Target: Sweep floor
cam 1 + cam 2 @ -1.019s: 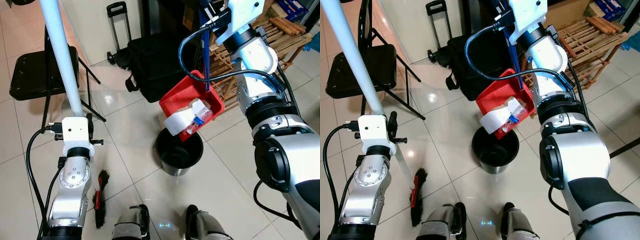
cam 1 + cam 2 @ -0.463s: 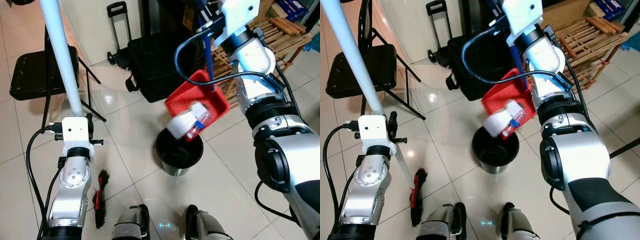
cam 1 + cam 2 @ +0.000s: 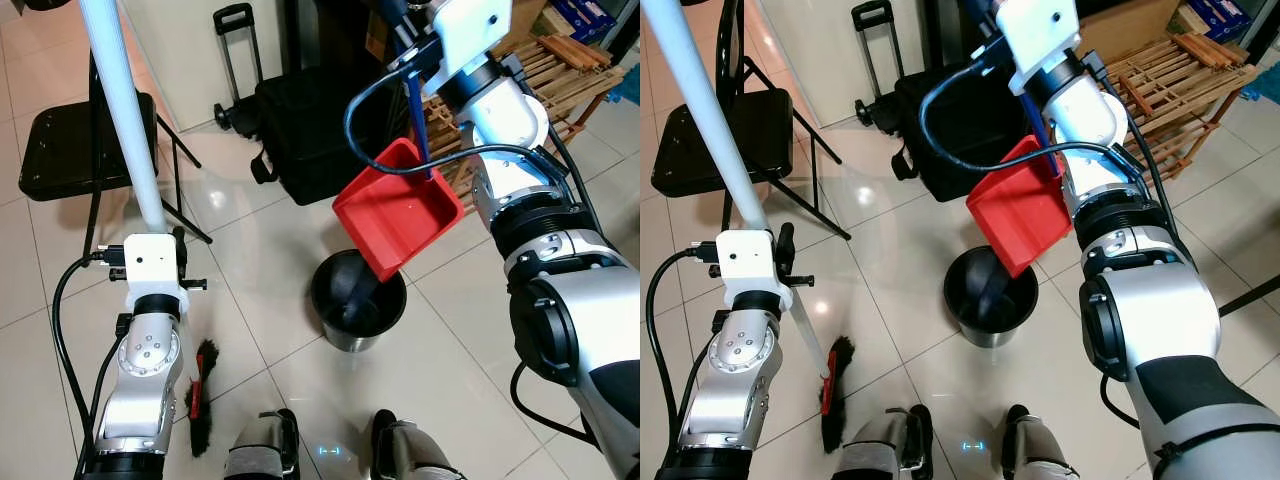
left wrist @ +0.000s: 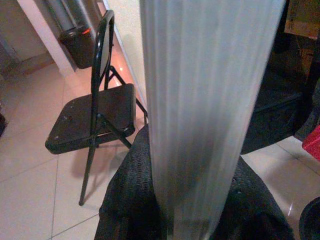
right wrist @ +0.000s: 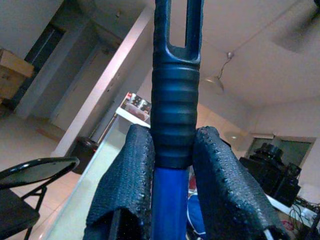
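**Dustpan tipped over the bin**

The right end effector (image 5: 170,200) is clamped on the blue handle (image 5: 175,120) of the red dustpan (image 3: 397,208), which hangs tilted below it, directly above the black bin (image 3: 358,300). The left end effector (image 4: 195,210) grips the white broom pole (image 3: 125,120); the broom's bristles (image 3: 203,398) rest on the tiled floor (image 3: 440,340) beside the robot's feet.

dustpan (image 3: 397,208) above bin (image 3: 357,300), brush (image 3: 203,398) left, chair (image 3: 70,145) perhaps further behind
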Motion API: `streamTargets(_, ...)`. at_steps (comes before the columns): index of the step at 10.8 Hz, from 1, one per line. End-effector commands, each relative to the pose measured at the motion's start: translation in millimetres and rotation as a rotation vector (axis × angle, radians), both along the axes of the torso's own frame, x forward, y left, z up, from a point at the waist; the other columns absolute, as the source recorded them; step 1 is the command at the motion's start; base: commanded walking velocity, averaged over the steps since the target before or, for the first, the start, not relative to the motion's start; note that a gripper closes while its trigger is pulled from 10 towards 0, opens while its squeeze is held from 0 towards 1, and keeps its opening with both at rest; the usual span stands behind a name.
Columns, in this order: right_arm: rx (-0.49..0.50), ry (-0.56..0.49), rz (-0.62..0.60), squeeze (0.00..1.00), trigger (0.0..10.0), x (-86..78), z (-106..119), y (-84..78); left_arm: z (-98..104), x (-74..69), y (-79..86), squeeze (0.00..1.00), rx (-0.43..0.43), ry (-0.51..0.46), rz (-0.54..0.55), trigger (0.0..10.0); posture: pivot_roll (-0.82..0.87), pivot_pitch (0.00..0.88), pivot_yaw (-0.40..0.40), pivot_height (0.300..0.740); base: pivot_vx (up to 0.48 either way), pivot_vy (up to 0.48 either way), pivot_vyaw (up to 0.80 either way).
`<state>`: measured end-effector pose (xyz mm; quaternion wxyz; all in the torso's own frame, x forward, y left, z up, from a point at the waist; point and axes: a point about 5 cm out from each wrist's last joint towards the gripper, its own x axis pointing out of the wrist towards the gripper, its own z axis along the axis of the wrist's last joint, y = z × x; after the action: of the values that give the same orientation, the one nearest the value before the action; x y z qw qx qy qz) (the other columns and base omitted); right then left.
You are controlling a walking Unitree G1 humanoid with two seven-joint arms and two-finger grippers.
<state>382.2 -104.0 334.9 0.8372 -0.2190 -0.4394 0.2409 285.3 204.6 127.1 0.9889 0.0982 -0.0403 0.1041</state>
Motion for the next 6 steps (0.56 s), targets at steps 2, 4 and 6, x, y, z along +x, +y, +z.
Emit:
streamTargets(2,0.004,-0.033,0.004,0.00,10.0,-2.5,6,1.3,1,-2.0,6.0,0.00,0.015,0.000,0.017,10.0,0.09,0.193,0.071,0.740,0.000,0.000,0.00)
streamTargets(4,0.118,0.119,-0.056,0.00,10.0,10.7,2,-7.9,0,-2.1,5.2,0.00,0.013,0.000,0.017,10.0,0.09,0.194,0.069,0.740,0.000,0.000,0.00)
streamTargets(6,0.292,0.274,-0.115,0.00,10.0,22.4,-5,-22.9,-1,-2.5,4.8,0.00,0.011,0.002,0.018,10.0,0.09,0.195,0.067,0.740,0.000,0.000,0.00)
